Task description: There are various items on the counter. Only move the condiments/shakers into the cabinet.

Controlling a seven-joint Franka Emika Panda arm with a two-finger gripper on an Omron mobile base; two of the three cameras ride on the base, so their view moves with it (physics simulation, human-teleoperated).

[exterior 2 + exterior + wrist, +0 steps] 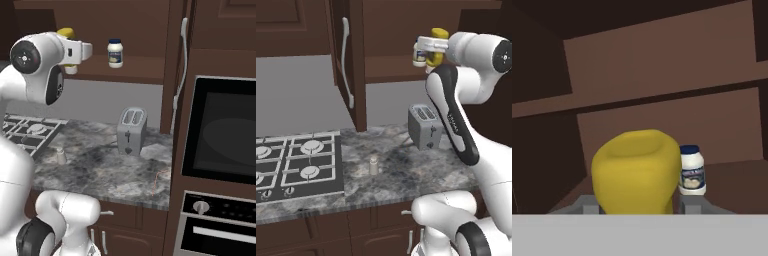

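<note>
Looking from the left base view, you see the tool (432,48) raised at the cabinet (406,55) shelf, closed around the yellow squeeze bottle (437,46). Just beyond it on that shelf stands one white jar with a dark blue lid (419,55). Well below the tool, on the surface (406,170), one small pale grey shaker (374,165) waits, with one toaster (425,126) nearer beneath the tool.

From the right base view, you get the same count: one jar (115,53) on the shelf ahead of the tool (75,50), one shaker (61,155) and one toaster (131,131) far beneath it.

In the hand view, the bottle (637,172) sits gripped between the fingers (692,205), the jar (691,170) just past it. You should judge the bottle light, smooth plastic, likely a little squashy and slippery, so hold it mid-body. The shaker looks tiny, rigid and easily tipped; take it around its sides.
</note>
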